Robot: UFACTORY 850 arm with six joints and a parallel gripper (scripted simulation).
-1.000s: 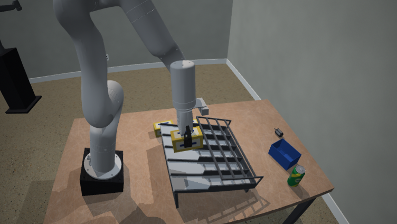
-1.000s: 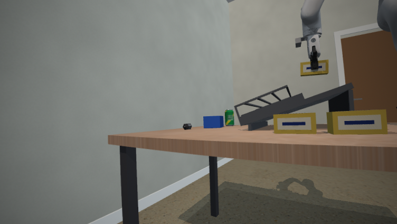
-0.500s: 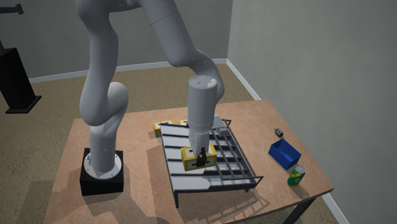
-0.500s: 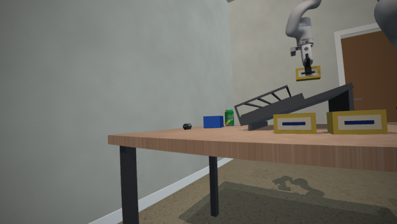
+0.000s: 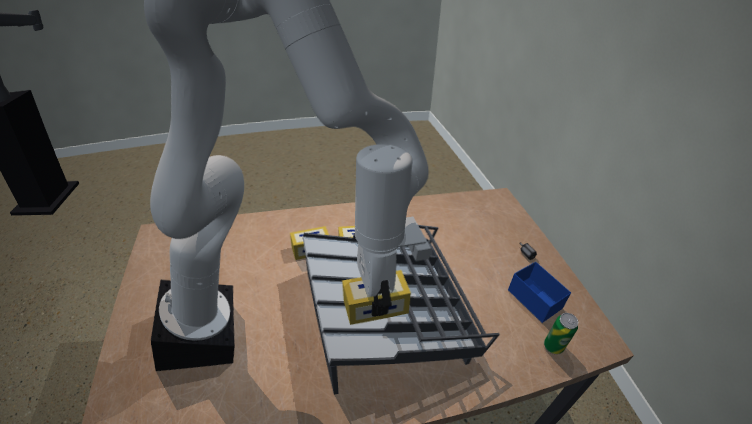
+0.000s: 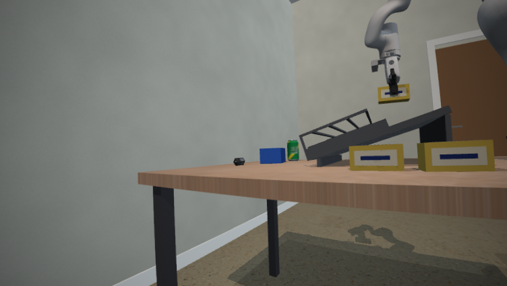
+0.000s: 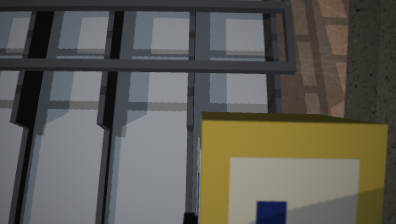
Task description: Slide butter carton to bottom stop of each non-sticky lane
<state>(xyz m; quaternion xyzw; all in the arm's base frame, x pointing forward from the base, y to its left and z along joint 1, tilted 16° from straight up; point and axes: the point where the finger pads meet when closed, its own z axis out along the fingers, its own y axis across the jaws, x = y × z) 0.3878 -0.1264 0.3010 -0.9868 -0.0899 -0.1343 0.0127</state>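
Note:
My gripper is shut on a yellow butter carton with a white label and blue bar, holding it in the air above the sloped grey shelf. In the exterior view the gripper holds the carton well clear of the shelf. In the wrist view the carton fills the lower right, with the lanes to its left and the shelf's cross rails above it in the picture. Two more butter cartons lie on the table behind the shelf's high end, partly hidden in the top view.
A blue bin, a green can and a small black object stand on the table right of the shelf. My arm's base stands to the left. The table edge lies well beyond the shelf's low end.

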